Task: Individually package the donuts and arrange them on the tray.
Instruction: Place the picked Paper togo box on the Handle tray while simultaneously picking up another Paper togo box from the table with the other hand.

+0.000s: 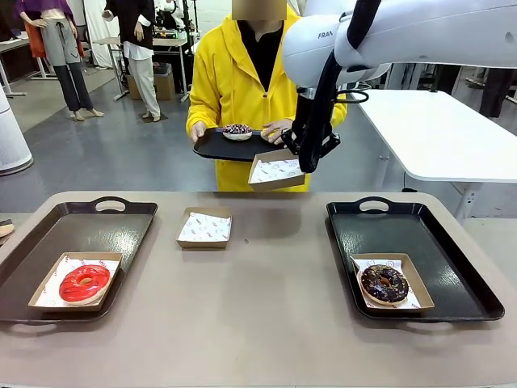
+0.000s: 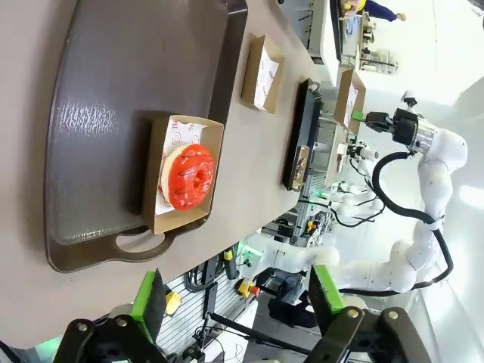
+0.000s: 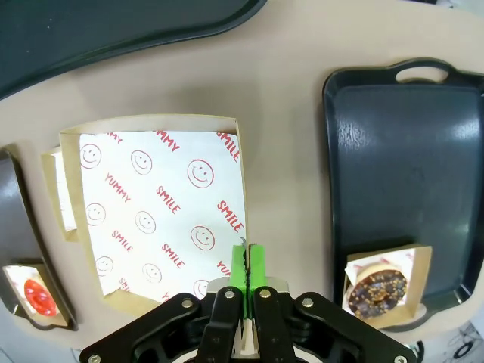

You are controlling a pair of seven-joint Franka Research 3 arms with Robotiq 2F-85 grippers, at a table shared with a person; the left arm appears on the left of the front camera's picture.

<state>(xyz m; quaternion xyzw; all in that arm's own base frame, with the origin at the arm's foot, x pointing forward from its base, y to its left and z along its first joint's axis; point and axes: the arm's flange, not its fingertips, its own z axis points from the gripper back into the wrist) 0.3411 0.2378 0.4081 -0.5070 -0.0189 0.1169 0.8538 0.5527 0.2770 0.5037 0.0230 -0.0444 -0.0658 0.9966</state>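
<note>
Pinching a paper-lined box (image 3: 159, 219) by one edge over the table's (image 1: 258, 323) far edge, my right gripper (image 3: 247, 253) is clamped, left gripper (image 2: 237, 295) gaping empty (red donut (image 1: 84, 283) table-left, chocolate donut (image 1: 384, 283) table-right, open room between).

Red donut (image 1: 84, 283) boxed on left tray (image 1: 48, 212); chocolate sprinkled donut (image 1: 384, 284) boxed on right tray (image 1: 452, 242); purple-white donut (image 1: 237, 129) on person's tray (image 1: 212, 147).
</note>
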